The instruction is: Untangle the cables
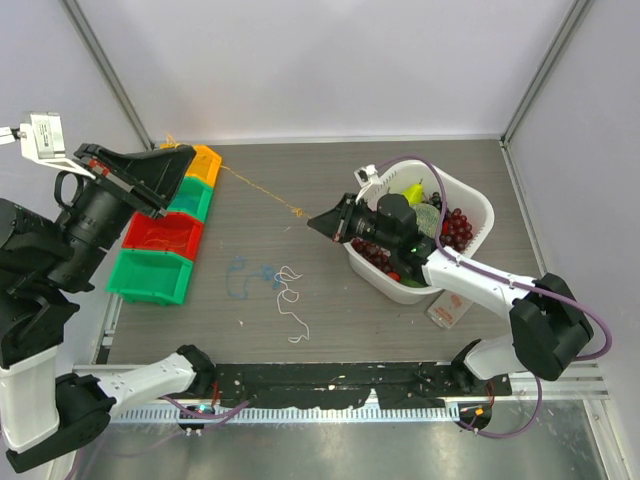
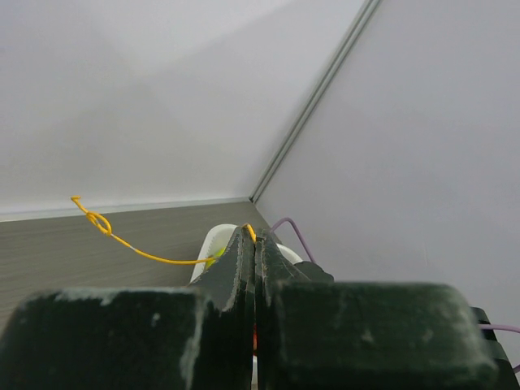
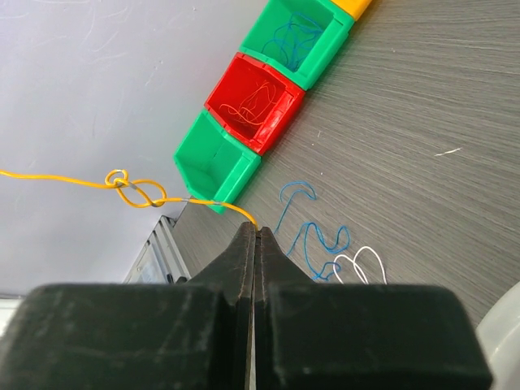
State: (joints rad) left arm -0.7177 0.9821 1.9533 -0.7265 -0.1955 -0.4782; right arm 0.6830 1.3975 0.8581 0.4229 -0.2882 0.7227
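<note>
An orange cable (image 1: 255, 187) runs taut above the table between both grippers. My left gripper (image 1: 187, 150) is shut on its far-left end, over the bins; the pinch shows in the left wrist view at the gripper (image 2: 253, 231). My right gripper (image 1: 312, 222) is shut on the other end, just past a small knot (image 1: 297, 211). In the right wrist view the gripper (image 3: 257, 230) pinches the orange cable (image 3: 203, 201), and the knot (image 3: 134, 191) hangs close by. A blue cable (image 1: 245, 275) and a white cable (image 1: 290, 295) lie loose on the table, touching each other.
A row of bins lines the left side: yellow (image 1: 207, 160), green (image 1: 192, 197), red (image 1: 163, 235) and green (image 1: 150, 275). The red bin (image 3: 256, 101) holds orange wire, a green bin (image 3: 305, 36) blue wire. A white basket (image 1: 478, 205) of fruit stands at the right.
</note>
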